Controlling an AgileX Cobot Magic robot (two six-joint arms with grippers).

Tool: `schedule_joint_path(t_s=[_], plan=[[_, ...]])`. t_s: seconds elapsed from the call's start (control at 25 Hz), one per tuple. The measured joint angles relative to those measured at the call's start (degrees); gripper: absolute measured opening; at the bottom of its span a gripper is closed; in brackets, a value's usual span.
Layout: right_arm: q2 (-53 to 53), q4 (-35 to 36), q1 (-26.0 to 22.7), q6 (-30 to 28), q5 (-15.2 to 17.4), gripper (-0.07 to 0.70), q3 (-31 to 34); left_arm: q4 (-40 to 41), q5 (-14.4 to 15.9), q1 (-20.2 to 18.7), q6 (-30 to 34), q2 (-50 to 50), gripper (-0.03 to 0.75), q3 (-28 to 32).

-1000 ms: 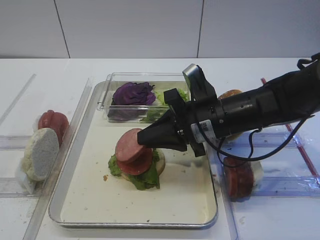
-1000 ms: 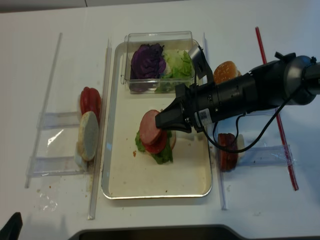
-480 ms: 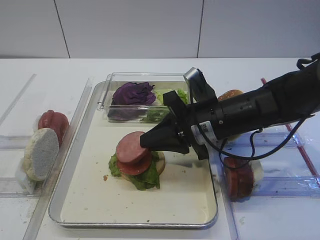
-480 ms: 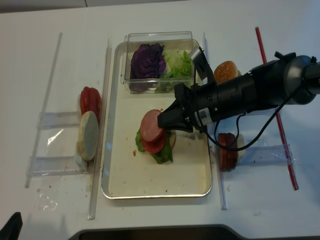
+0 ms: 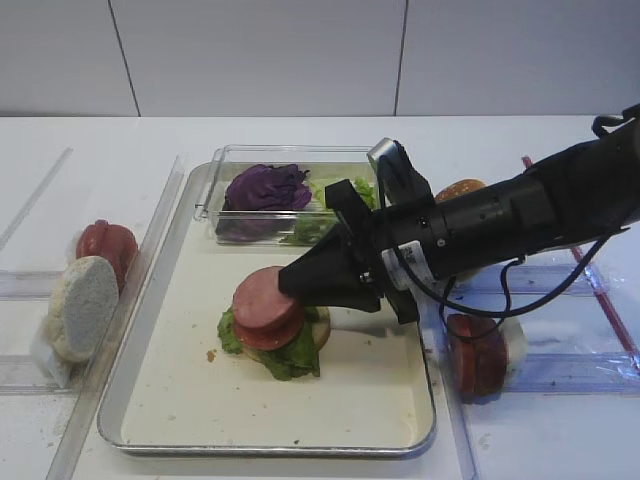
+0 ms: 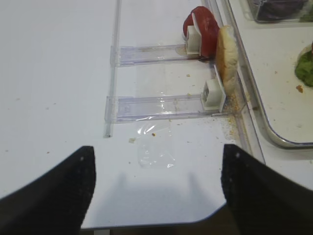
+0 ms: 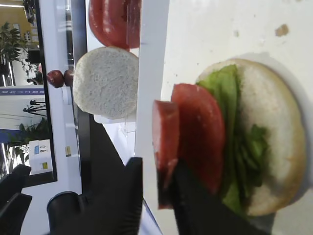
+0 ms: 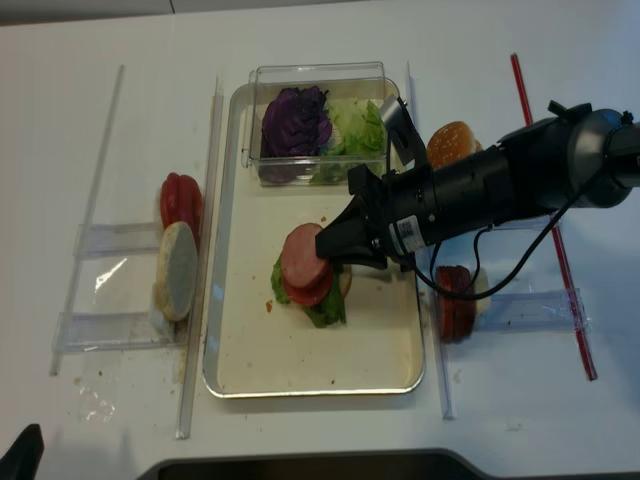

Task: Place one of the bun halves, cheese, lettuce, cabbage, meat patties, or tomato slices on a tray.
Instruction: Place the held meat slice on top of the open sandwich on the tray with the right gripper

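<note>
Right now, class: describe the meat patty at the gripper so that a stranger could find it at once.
Start at the big metal-rimmed tray in the middle of the table. Near its centre sits a stack on a bun half: lettuce, then a tomato slice. The meat patty is the top disc, duller pink than the bright red slice beneath, at the right gripper's tip.

I'm seeing the tray point(image 5: 180, 390) from the front high camera and straight down overhead point(image 8: 225, 375); the right wrist camera hugs its stack; the left faces its left rim.
</note>
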Motion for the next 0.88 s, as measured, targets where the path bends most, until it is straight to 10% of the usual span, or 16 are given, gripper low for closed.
schedule_joint_path(t_s=[0.32,0.88], plan=[[0.00,1.67,0.00,0.03,-1.05,0.544,0.00,0.23,0.00,0.00,0.00,0.00,0.492,0.00],[0.00,1.77,0.16,0.12,-2.27,0.574,0.00,0.57,0.00,0.00,-0.13,0.00,0.492,0.00]])
